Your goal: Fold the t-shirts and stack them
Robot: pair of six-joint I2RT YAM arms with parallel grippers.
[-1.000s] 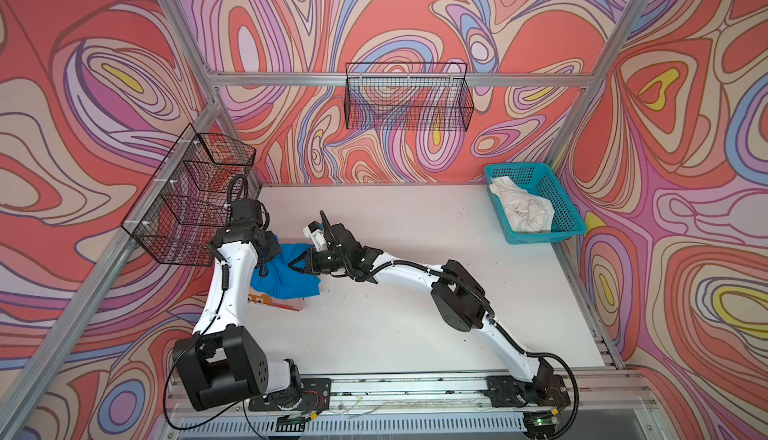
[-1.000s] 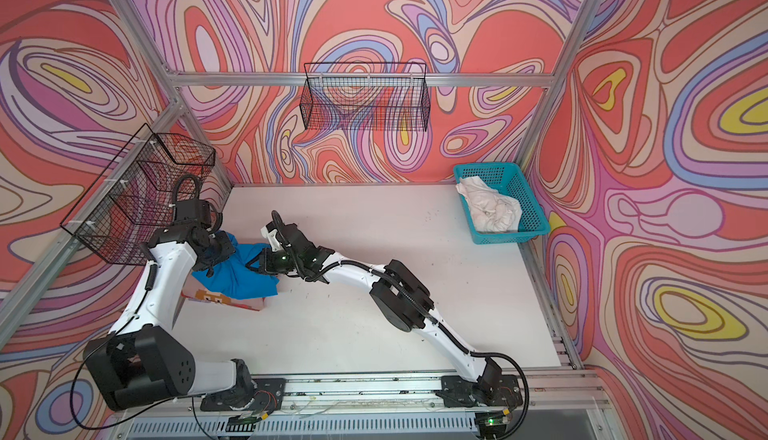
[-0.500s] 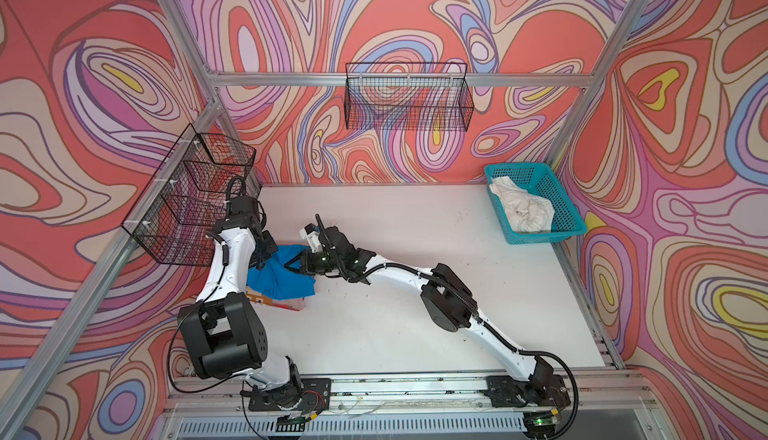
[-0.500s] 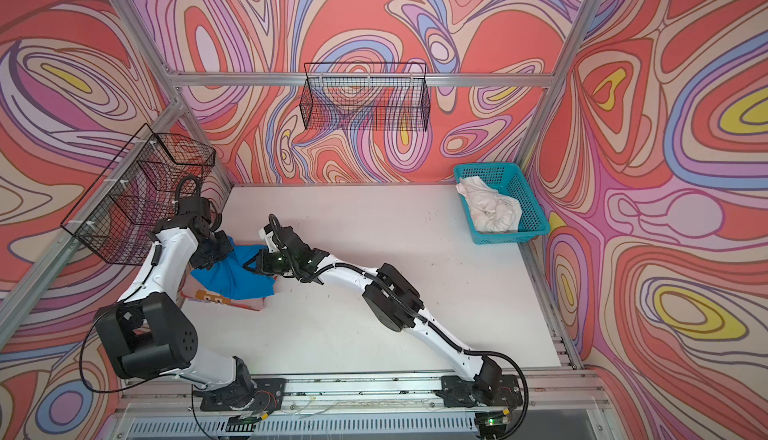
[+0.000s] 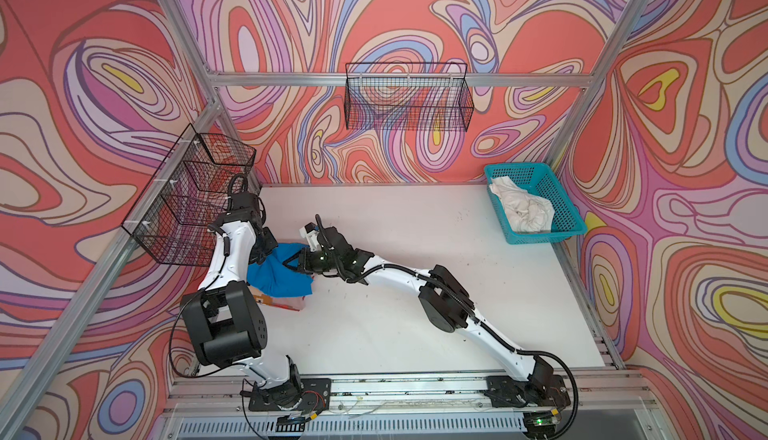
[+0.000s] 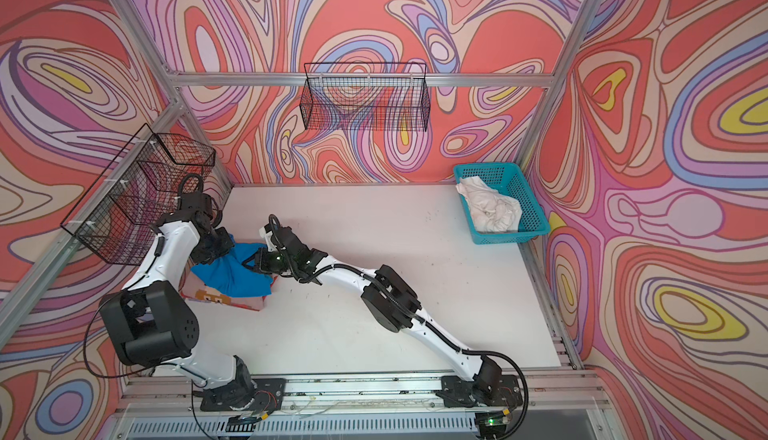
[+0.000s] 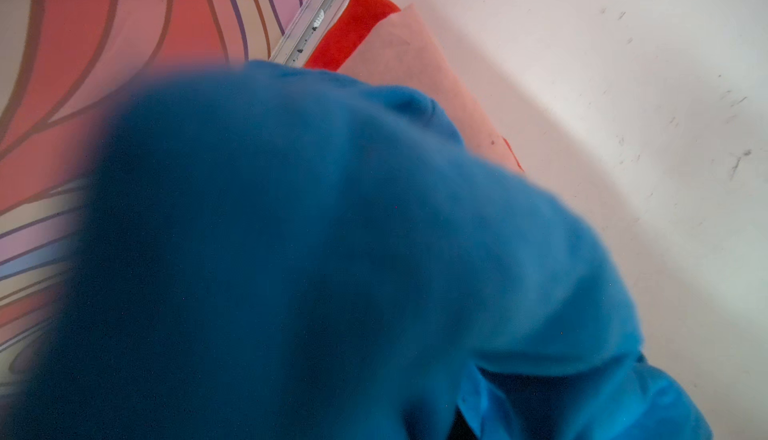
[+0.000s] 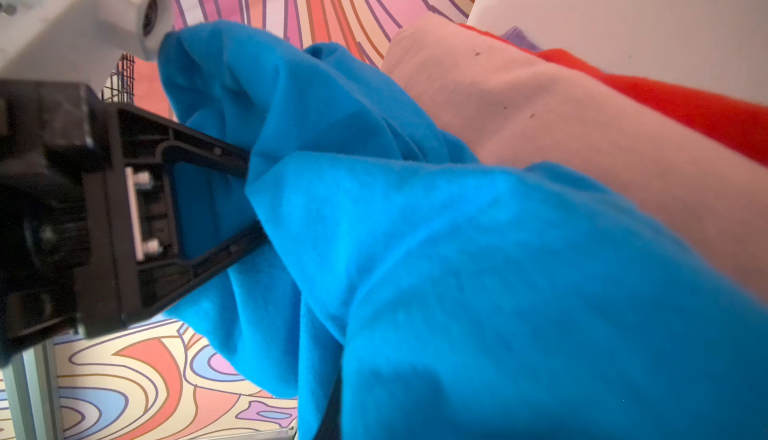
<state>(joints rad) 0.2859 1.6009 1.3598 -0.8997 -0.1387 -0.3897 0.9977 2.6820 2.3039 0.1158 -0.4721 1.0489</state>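
Over the pink t-shirt (image 6: 245,301), right tool (image 5: 296,262) pinches blue t-shirt (image 5: 279,279); left tool (image 5: 263,252) grip unclear.

We take this for a robotics lab test cell. We see a bare white counter (image 5: 415,334) boxed in by silver aluminium frame bars (image 5: 291,80) and wall panels printed with red, pink and lilac swirls (image 5: 415,10). Two white-and-black robot arms (image 5: 399,272) are bolted to a metal rail (image 5: 415,384) along its front edge. Black wire baskets (image 5: 407,101) hang from the frame and walls.
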